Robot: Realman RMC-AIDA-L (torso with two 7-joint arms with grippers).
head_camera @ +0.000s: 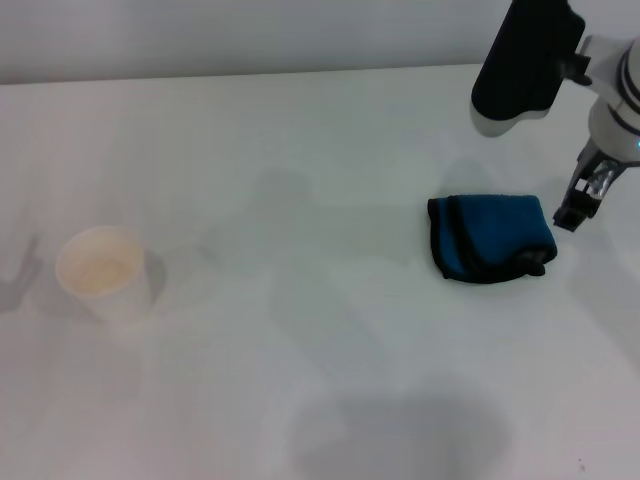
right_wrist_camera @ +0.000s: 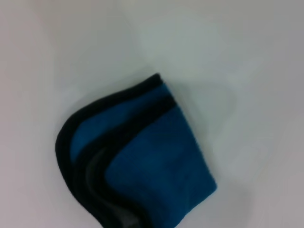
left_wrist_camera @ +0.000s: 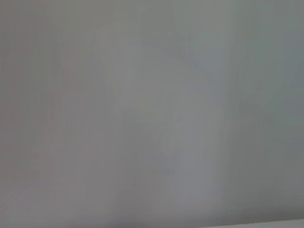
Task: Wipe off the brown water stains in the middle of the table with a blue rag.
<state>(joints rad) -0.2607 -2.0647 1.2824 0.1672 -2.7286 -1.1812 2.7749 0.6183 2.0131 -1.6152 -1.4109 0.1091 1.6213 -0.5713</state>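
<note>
The blue rag (head_camera: pixel 490 238), folded and edged in dark grey-black, lies flat on the white table (head_camera: pixel 300 150) at the right of middle. It also shows in the right wrist view (right_wrist_camera: pixel 142 161). My right gripper (head_camera: pixel 580 203) hangs just to the right of the rag, a little above the table and apart from the cloth. No brown water stains show plainly on the table in any view. My left gripper is out of view; the left wrist view shows only a plain pale surface (left_wrist_camera: pixel 152 114).
A white paper cup (head_camera: pixel 100 272) with a beige inside stands upright at the left of the table. The table's far edge (head_camera: pixel 250 75) meets a pale wall at the back.
</note>
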